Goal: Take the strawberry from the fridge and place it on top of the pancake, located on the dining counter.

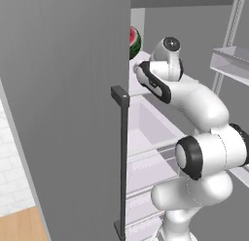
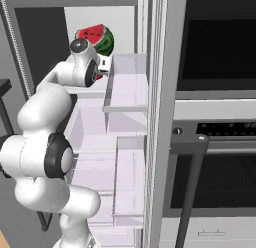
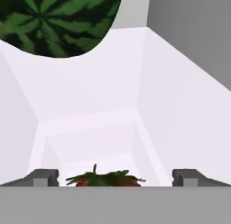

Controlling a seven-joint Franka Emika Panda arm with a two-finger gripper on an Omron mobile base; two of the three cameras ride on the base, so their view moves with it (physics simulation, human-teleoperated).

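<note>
The fridge (image 1: 63,113) stands open, and my arm reaches onto an upper white shelf (image 3: 90,128). In the hand view the strawberry (image 3: 106,179), red with green leaves, lies low on the shelf between my two fingertips. My gripper (image 3: 116,177) is open around it, with the jaws wide apart and a gap on both sides of the berry. A sliver of red strawberry (image 2: 100,77) shows just below my hand in the right base view. The pancake and the dining counter are out of view.
A large cut watermelon (image 2: 97,38) sits on the same shelf just beyond the hand, with its striped rind (image 3: 58,20) close above the gripper. The fridge door's shelves (image 2: 127,87) jut out on the right. A black wall oven (image 2: 220,47) stands beside the fridge. A dark bar handle (image 1: 124,162) runs down the left door.
</note>
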